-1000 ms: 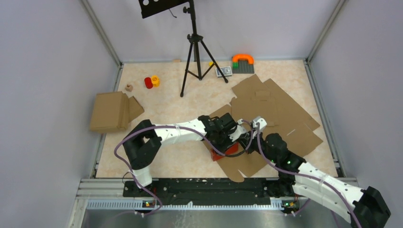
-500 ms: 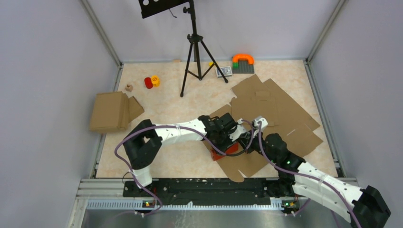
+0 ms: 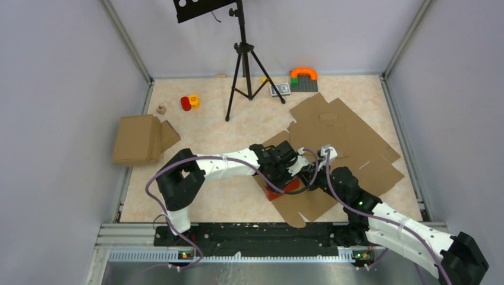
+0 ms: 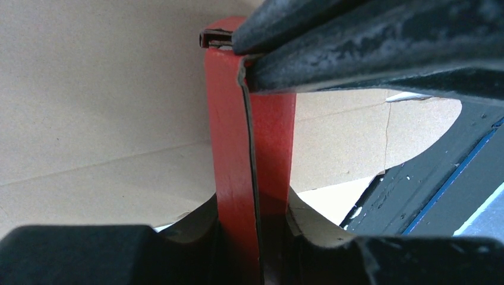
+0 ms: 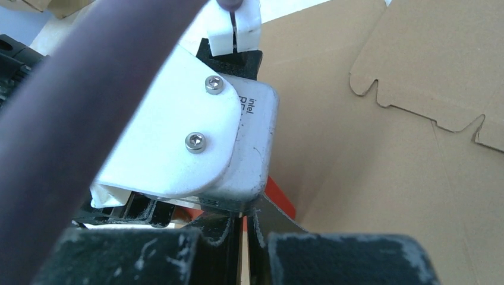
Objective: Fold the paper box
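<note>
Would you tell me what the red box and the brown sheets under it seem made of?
The paper box: thin matte red card, judging by its slim layered edge. The brown sheets: probably cardboard, dull and uncoated, with die-cut notches and creases.

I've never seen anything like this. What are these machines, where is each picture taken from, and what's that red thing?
These are two robot arms, the left arm and right arm, bolted to a table. The wide picture looks down from above; the two close-ups come from cameras on the wrists. On the table lie flat brown cardboard sheets, a folded brown box, a tripod and small toys. The left gripper, a two-finger claw, pinches a red paper box. The right gripper is shut, close beside it.
</note>
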